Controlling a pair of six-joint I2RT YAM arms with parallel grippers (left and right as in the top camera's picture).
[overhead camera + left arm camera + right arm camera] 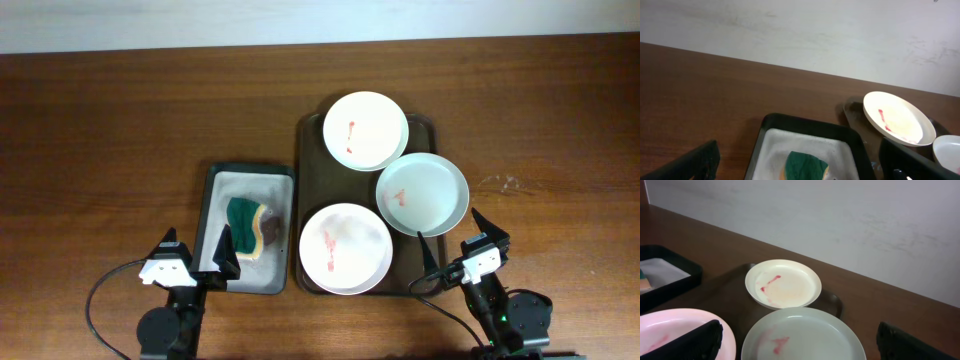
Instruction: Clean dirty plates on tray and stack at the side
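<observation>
Three white plates with red smears sit on the dark brown tray [310, 190]: a far plate [365, 129], a right plate [422, 194] overhanging the tray's right rim, and a near plate [345, 248]. In the right wrist view the far plate [783, 284], right plate [802, 336] and near plate [670, 330] show. The far plate also shows in the left wrist view [897, 119]. My left gripper [197, 255] is open near the front of the grey tray. My right gripper [458, 243] is open just in front of the right plate. Both are empty.
A light grey tray [222, 200] left of the brown tray holds a green and yellow sponge [246, 227], which also shows in the left wrist view [806, 166]. Bare wooden table [120, 120] lies to the left, right and back.
</observation>
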